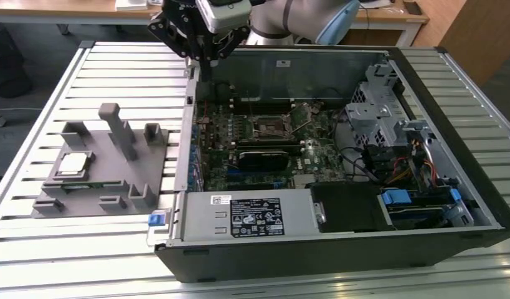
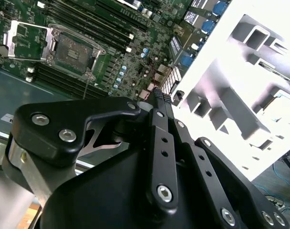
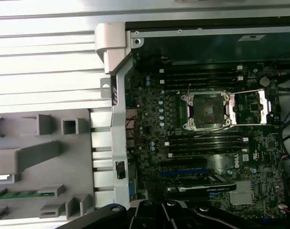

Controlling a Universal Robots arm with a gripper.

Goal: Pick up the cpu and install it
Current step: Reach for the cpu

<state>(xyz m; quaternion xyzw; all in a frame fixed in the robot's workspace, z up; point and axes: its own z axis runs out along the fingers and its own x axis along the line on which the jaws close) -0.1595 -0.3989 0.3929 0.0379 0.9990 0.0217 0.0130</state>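
Note:
The cpu, a small silver square, lies flat in a pocket of the grey holder block towards the exterior view's left, outside the computer case. My gripper hangs high over the case's back left corner, far from the cpu, its fingers shut together with nothing between them. In the second wrist view the narrow black fingers lie side by side. The motherboard's cpu socket is bare, with its metal load plate swung open beside it.
The open computer case lies on a slatted metal table, with drive cages and cables at its right. A green memory stick sits in the holder block, which has tall upright posts. Memory slots flank the socket.

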